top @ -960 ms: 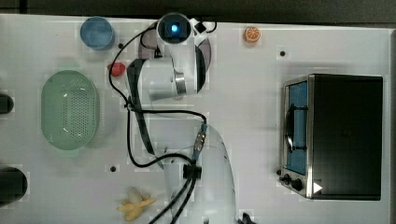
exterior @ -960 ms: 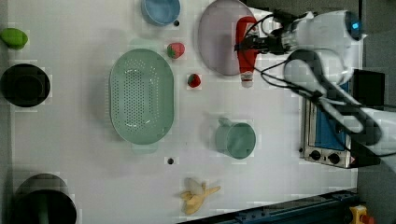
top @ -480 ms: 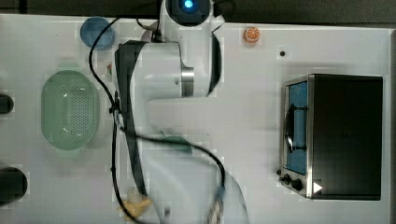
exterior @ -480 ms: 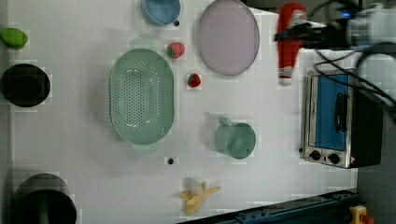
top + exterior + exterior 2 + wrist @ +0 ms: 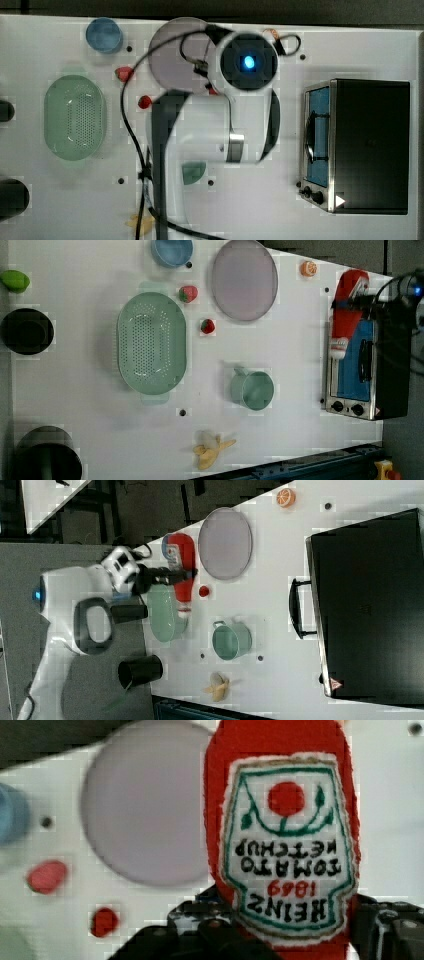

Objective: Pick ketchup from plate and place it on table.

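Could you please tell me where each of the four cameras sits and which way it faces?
Top view: overhead, looking straight down; the white arm's blue-lit joint covers part of the pale lilac round plate.
Left view: high, looking down on the white tabletop; the slim red ketchup bottle hides part of the black toaster oven.
Right view: high on the opposite side; part of the arm and the pincer show.
Wrist view: on the arm, close in front of the bottle's label.
All four share the plate, now bare.
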Robot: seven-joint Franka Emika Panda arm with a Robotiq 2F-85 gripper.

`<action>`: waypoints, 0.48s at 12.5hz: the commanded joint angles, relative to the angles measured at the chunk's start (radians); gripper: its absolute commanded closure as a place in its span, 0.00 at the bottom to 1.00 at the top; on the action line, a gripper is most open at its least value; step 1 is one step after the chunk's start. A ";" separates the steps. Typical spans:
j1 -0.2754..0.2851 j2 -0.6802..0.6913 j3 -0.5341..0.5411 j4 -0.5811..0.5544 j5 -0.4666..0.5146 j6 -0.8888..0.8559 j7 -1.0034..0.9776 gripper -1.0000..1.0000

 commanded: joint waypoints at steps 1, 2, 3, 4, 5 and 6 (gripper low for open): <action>-0.007 0.008 -0.028 -0.159 -0.002 0.031 0.012 0.40; -0.007 -0.002 -0.035 -0.215 -0.002 0.066 0.012 0.40; -0.007 -0.003 -0.040 -0.267 -0.002 0.113 0.012 0.40; -0.007 0.000 -0.042 -0.317 -0.002 0.167 0.013 0.40; -0.007 0.008 -0.043 -0.364 -0.002 0.219 0.013 0.40; -0.005 0.019 -0.043 -0.398 -0.002 0.253 0.013 0.40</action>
